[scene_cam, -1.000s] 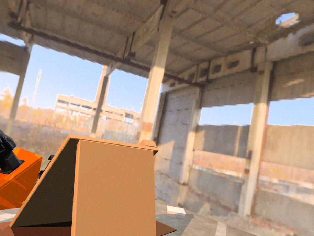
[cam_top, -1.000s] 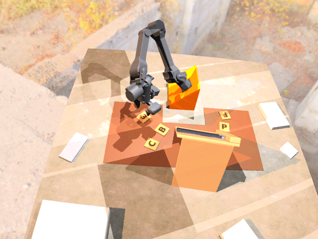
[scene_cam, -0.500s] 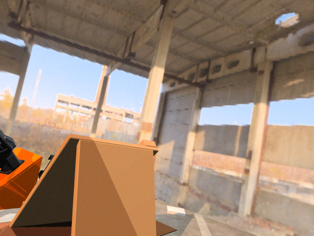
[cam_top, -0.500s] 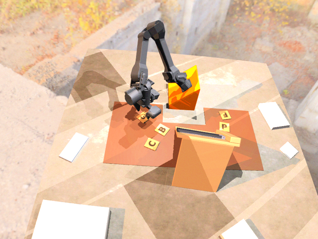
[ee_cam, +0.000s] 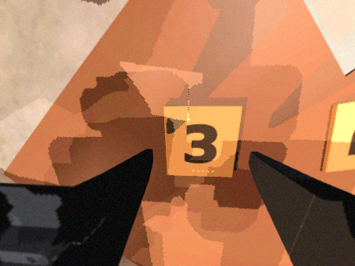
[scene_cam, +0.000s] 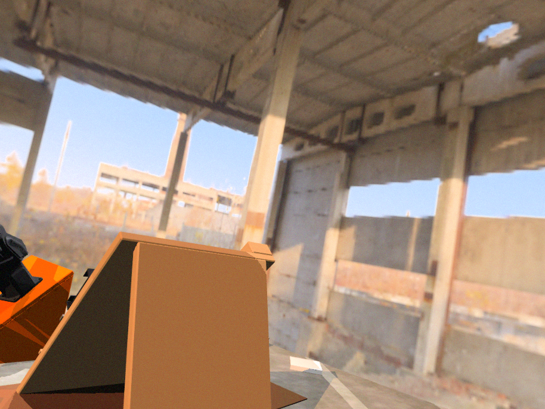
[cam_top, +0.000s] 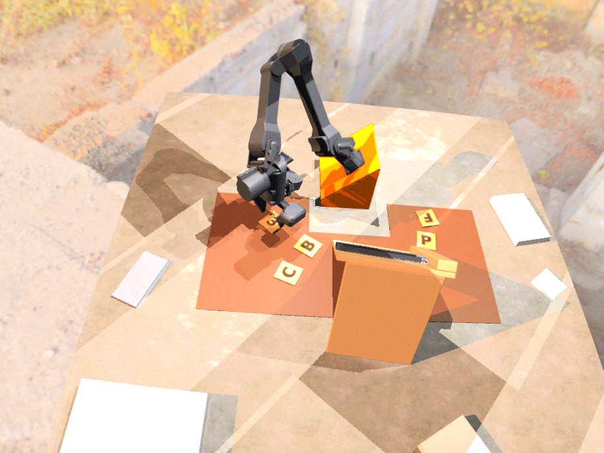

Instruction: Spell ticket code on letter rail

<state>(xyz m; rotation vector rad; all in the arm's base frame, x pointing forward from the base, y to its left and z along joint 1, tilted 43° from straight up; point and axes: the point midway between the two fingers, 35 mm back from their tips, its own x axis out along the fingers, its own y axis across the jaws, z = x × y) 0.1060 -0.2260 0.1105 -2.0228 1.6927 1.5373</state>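
My gripper (cam_top: 275,220) (ee_cam: 200,156) is open and low over the orange mat (cam_top: 234,292). Its two fingers stand on either side of the yellow "3" tile (cam_top: 268,223) (ee_cam: 203,131), which lies flat on the mat and is not gripped. Tiles "B" (cam_top: 308,245) (ee_cam: 342,139) and "C" (cam_top: 288,272) lie to its right on the mat. Tiles "P" (cam_top: 425,240) and "F" (cam_top: 427,218) lie behind the board's right end. The orange board (cam_top: 385,312) (scene_cam: 198,330) carries the dark letter rail (cam_top: 375,252), which holds no tiles. The ticket is hidden.
A bright orange wedge block (cam_top: 348,170) (scene_cam: 30,307) stands at the arm's base, behind the mat. White slabs lie at the table's right (cam_top: 519,218), far right (cam_top: 548,284), left (cam_top: 140,277) and front left (cam_top: 134,417).
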